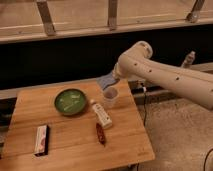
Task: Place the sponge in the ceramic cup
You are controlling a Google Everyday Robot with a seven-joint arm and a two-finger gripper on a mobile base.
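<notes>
The sponge, a flat blue-grey pad, hangs in the air just above and slightly left of the ceramic cup. My gripper is shut on the sponge's right end, and my white arm reaches in from the right. The pale tapered cup stands upright near the far right part of the wooden table. The sponge is clear of the cup's rim.
A wide green bowl sits left of the cup. A white bottle lies on its side in front of the cup, with a narrow dark red object below it. A red-and-white flat box lies near the front left.
</notes>
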